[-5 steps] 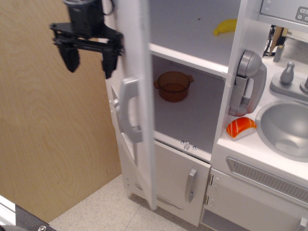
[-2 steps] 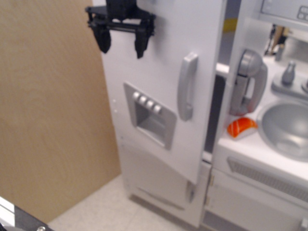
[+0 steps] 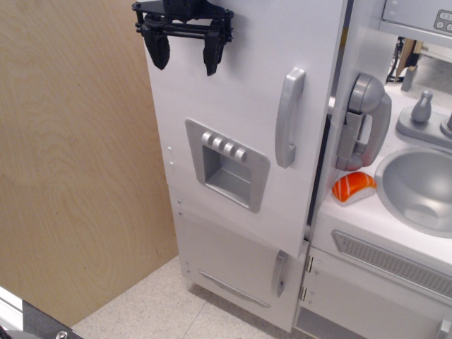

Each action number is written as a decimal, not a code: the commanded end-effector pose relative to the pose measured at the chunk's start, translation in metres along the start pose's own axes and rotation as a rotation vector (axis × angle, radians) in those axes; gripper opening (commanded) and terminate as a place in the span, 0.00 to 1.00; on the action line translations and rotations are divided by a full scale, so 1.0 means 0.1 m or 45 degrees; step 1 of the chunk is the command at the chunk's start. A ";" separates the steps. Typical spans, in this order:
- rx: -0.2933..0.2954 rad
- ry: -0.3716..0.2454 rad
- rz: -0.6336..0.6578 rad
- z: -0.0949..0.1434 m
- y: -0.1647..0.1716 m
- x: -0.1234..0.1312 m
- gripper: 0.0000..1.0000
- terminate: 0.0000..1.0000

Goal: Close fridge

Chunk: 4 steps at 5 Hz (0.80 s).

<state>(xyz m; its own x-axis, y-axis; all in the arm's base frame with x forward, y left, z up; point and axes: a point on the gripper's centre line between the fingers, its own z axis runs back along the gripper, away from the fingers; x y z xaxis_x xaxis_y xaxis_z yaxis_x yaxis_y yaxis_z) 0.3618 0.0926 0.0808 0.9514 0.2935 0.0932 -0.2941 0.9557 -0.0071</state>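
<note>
The fridge door (image 3: 233, 92) is a large white panel with a grey vertical handle (image 3: 289, 116) and a grey four-button dispenser recess (image 3: 226, 164). It stands almost shut, with only a thin dark gap left along its right edge. The shelves inside are hidden behind it. My black gripper (image 3: 186, 58) is open and empty, its two fingers pointing down against or just in front of the door's upper left part.
A shorter white door with a small grey handle (image 3: 280, 273) sits below. To the right are a grey toy phone (image 3: 364, 120), an orange sushi piece (image 3: 353, 187), a grey sink (image 3: 424, 191) and a vented oven front (image 3: 388, 261). A wooden panel (image 3: 78, 169) stands at left.
The fridge door has swung from wide open to nearly shut, hiding the shelves, pot and banana. My gripper has moved right with the door and stayed open.
</note>
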 end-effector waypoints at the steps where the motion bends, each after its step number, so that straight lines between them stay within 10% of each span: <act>1: -0.023 -0.098 0.017 0.24 -0.03 0.17 1.00 0.00; 4: -0.046 -0.108 0.043 0.28 -0.04 0.24 1.00 0.00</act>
<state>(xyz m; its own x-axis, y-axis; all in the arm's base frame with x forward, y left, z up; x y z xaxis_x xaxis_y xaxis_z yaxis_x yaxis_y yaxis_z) 0.3763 0.0892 0.0900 0.9405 0.3219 0.1088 -0.3190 0.9467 -0.0435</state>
